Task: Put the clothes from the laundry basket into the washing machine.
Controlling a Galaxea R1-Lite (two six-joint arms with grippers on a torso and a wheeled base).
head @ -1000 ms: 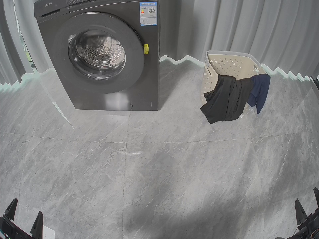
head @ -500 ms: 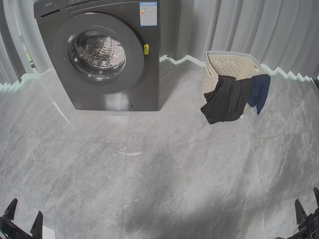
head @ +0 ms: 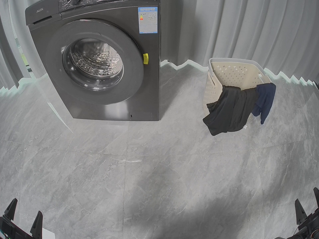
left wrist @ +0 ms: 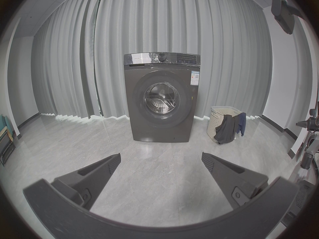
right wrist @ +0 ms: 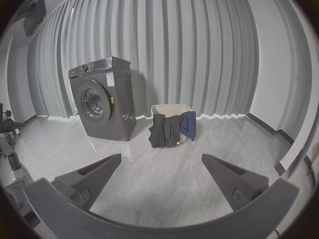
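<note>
A dark grey washing machine (head: 99, 50) with its round door closed stands at the back left, also in the left wrist view as the washing machine (left wrist: 162, 97). To its right sits a cream laundry basket (head: 229, 72) with a black garment (head: 229, 112) and a navy garment (head: 265, 98) draped over its front rim. The right wrist view shows the basket (right wrist: 171, 110) and hanging clothes (right wrist: 166, 130). My left gripper (head: 23, 218) is open at the bottom left corner, empty. My right gripper (head: 307, 204) is open at the bottom right corner, empty. Both are far from the basket.
Grey marble floor tiles (head: 159, 176) stretch between me and the machine. Pale curtains (head: 239, 20) line the back wall. A stand with equipment (left wrist: 309, 143) is at the room's side.
The whole head picture has shifted: machine and basket sit lower and look larger, so the camera has come closer. Both grippers stay in the same corners.
</note>
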